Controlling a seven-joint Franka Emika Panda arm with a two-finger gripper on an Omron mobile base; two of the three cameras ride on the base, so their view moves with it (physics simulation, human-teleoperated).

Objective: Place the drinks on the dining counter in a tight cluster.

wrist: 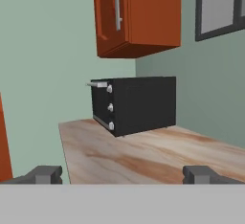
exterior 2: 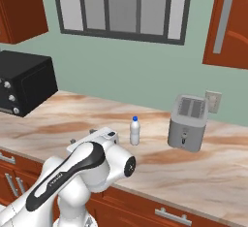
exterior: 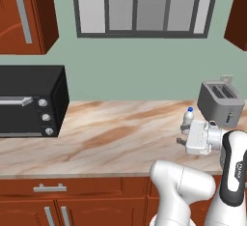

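Note:
One of the drinks, a small white bottle with a blue cap (exterior: 188, 118) (exterior 2: 134, 131), stands upright on the marbled counter beside the toaster. My gripper (exterior: 181, 134) (exterior 2: 82, 136) (wrist: 123, 175) hovers just in front of the bottle, level with the counter. It points sideways along the counter toward the black oven. Its jaws stand wide open with nothing between them. The bottle lies behind the hand and outside the fingers. The dining counter is out of view.
A black oven (exterior: 30, 101) (wrist: 136, 103) sits at the counter's left end and a grey toaster (exterior: 221, 102) (exterior 2: 188, 121) at the right. Red-brown cabinets hang above, with drawers (exterior: 50, 187) below the counter edge. A window (exterior: 142, 5) is set in the back wall.

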